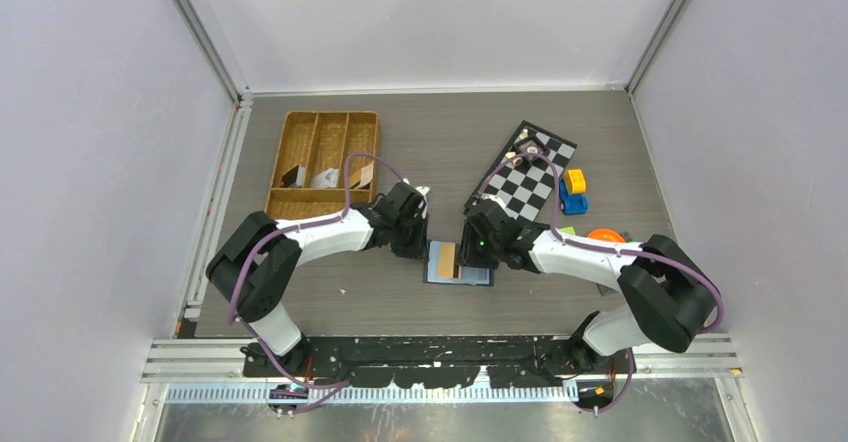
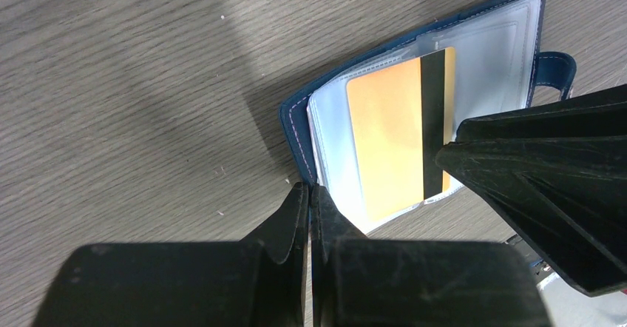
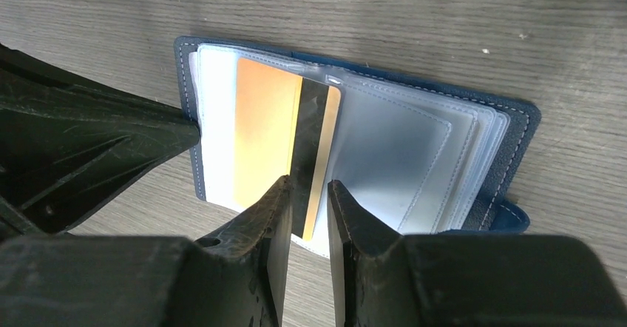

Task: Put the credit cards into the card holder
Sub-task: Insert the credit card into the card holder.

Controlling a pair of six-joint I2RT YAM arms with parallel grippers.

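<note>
The navy card holder (image 1: 472, 278) lies open on the table between my grippers, its clear pockets facing up (image 2: 488, 53) (image 3: 399, 149). An orange-tan credit card (image 1: 447, 258) with a black stripe lies on the pockets, its far end tucked under a clear sleeve (image 2: 384, 135) (image 3: 262, 135). My left gripper (image 1: 415, 242) is shut, its tips (image 2: 310, 188) resting on the holder's navy left edge. My right gripper (image 1: 478, 252) is narrowly open, its tips (image 3: 309, 183) down over the card's black stripe. Dark, white and tan cards (image 1: 325, 177) stand in the wicker tray.
The brown wicker tray (image 1: 325, 124) is at the back left. A checkerboard (image 1: 525, 177) lies at the back right, with a blue toy car (image 1: 573, 203), a yellow toy (image 1: 574, 179) and an orange object (image 1: 605, 234) beside it.
</note>
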